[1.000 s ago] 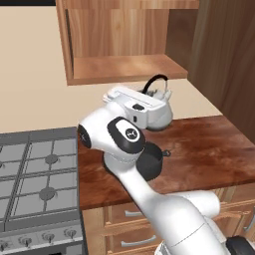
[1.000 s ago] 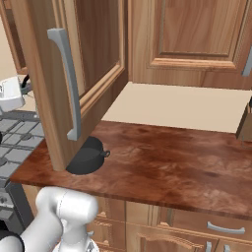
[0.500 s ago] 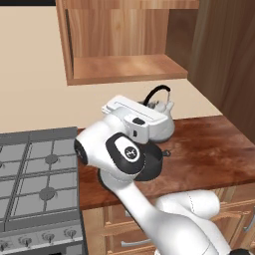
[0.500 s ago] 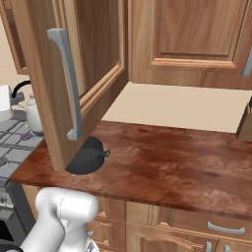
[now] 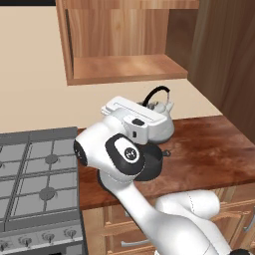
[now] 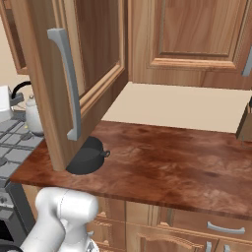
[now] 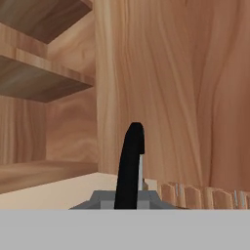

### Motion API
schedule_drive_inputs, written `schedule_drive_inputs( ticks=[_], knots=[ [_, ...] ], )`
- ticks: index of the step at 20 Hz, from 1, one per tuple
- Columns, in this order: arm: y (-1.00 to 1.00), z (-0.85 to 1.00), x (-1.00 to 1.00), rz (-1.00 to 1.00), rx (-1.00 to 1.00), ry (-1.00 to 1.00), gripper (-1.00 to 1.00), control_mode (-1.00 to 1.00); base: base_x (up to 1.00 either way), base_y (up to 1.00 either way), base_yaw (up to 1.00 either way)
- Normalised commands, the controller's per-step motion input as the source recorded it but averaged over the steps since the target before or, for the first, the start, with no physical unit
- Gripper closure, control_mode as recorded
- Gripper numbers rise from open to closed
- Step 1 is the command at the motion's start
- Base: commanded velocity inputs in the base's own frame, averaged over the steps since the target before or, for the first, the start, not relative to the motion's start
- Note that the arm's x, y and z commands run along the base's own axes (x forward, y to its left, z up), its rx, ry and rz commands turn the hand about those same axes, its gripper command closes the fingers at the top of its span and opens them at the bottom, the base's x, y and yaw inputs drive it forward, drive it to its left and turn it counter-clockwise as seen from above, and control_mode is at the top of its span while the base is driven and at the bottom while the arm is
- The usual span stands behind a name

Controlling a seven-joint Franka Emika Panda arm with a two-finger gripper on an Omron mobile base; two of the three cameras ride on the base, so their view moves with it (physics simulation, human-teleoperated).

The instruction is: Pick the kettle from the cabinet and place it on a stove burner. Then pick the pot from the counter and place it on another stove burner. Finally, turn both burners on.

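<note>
Left base view: kettle [image 5: 160, 121] out of the cabinet [image 5: 124, 69], hanging above the counter [image 5: 209, 149] beside the pot [image 5: 149, 162]. Pincer [image 7: 131, 166] clamped on its black handle. Keep it upright, carry left, lower centred onto a stove burner [image 5: 51, 159].

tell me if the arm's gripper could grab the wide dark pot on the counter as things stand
Probably not yet: the gripper is shut on the pale grey-white kettle by its black arched handle, so its jaws are occupied. The wide dark pot itself sits uncovered on the reddish-brown counter.
</note>
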Motion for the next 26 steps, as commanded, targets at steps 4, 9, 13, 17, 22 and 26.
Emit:
schedule_drive_inputs(
  ticks=[4,9,13,17,22,26],
  knots=[
    [0.01,0.00,-0.03,0.00,0.00,0.00,1.00,1.00,-0.07,0.06,0.00],
    [0.00,0.00,0.00,0.00,0.00,0.00,1.00,1.00,-0.10,0.32,-0.01],
    [0.00,0.00,0.00,0.00,0.00,0.00,1.00,1.00,-0.09,0.41,-0.02],
    [0.00,0.00,0.00,0.00,0.00,0.00,1.00,1.00,-0.18,0.39,-0.03],
    [0.00,0.00,0.00,0.00,0.00,0.00,1.00,1.00,-0.25,0.36,-0.05],
    [0.00,0.00,0.00,0.00,0.00,0.00,1.00,1.00,-0.24,0.43,-0.07]
  ],
)
